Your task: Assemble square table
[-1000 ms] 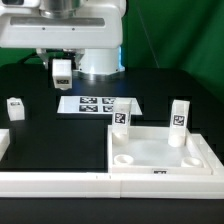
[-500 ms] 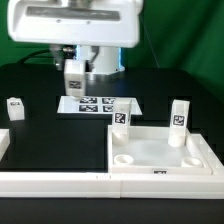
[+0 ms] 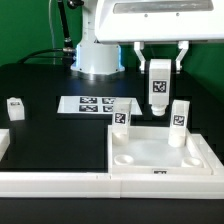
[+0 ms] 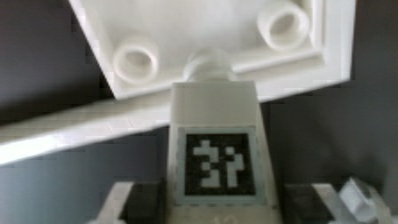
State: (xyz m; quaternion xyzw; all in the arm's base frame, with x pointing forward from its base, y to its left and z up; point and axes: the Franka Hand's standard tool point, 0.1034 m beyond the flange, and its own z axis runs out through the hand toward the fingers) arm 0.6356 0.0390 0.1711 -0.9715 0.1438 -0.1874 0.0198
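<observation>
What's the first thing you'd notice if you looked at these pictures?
The gripper hangs in the air, clamped on a tagged leg, just above the white tabletop. Two more legs stand upright at the tabletop's far corners. One loose leg sits alone on the black table at the exterior view's left.
</observation>
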